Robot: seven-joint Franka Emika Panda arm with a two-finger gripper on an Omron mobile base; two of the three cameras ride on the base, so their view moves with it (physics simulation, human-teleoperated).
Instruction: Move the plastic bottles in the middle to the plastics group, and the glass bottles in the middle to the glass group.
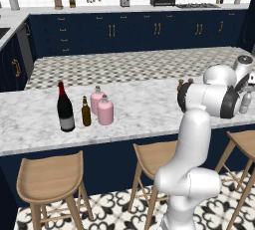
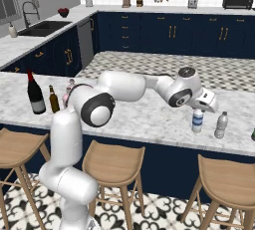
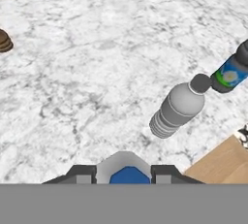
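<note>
White-veined marble counter carries everything. The gripper is clenched on the blue-labelled water bottle, whose blue label and white cap are seen between the fingertips in the hand view; it stands upright just beside the ribbed greyish plastic bottle. Only the left base view shows both squat pink bottles, placed beside the brown beer bottle and black wine bottle.
</note>
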